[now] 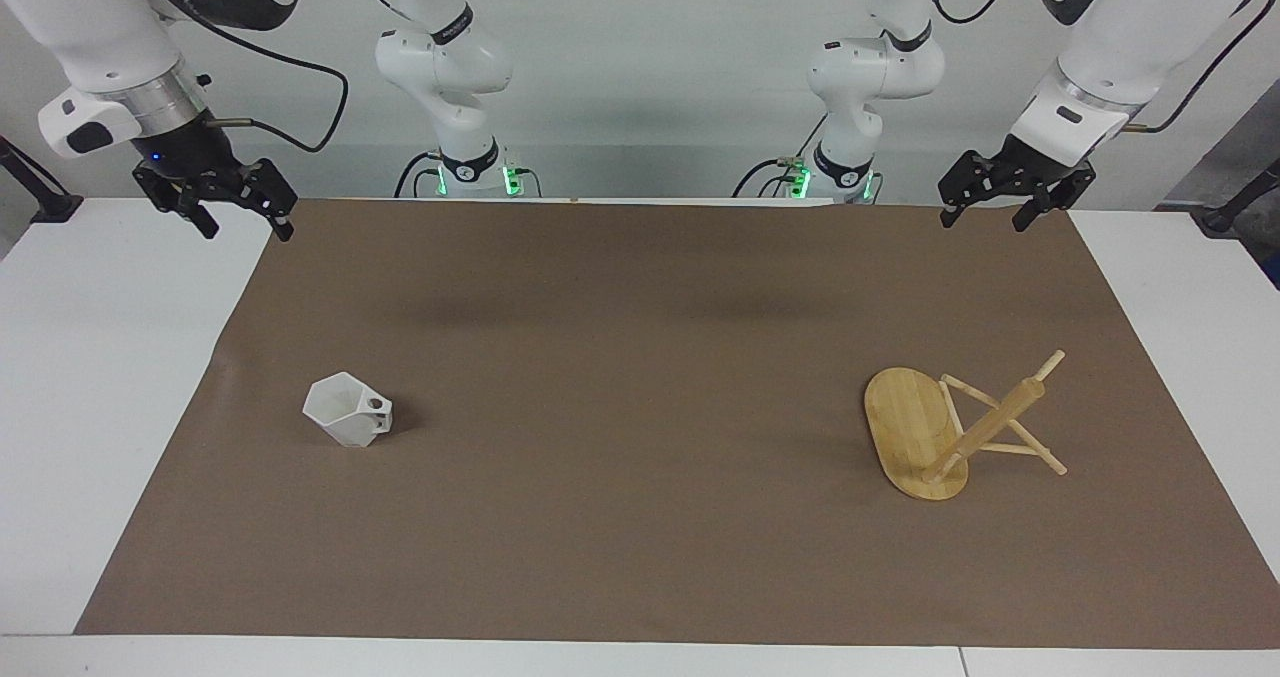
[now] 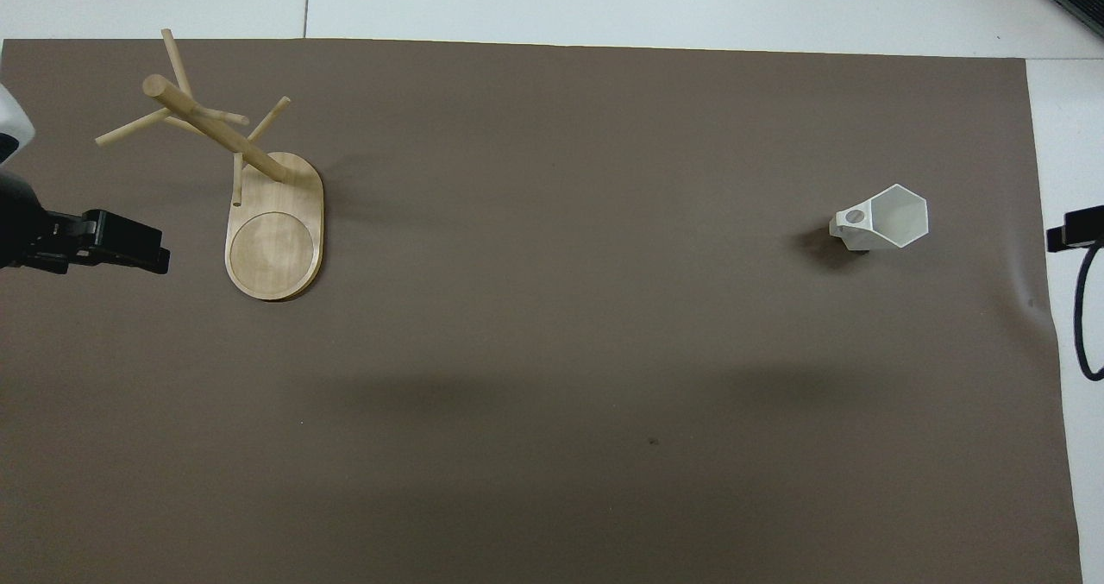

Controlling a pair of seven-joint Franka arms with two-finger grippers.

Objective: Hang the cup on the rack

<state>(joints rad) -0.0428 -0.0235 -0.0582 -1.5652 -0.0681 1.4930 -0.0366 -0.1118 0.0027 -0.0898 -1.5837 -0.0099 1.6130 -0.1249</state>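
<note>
Cup upright | brown mat | white table

**Even, soft overhead light; both views sharp**

Bright diffuse lighting from above, no hard glare. Brown mat matte, evenly lit; two faint broad shadow bands cross it on the robots' side. White table margins bright but not blown out. Cup throws a short soft shadow at its handle side; rack casts only a thin dark edge beside its base. Green indicator lights glow at the arm bases. Focus crisp across both views, no motion blur; straight edges show little bending near the frame borders
</note>
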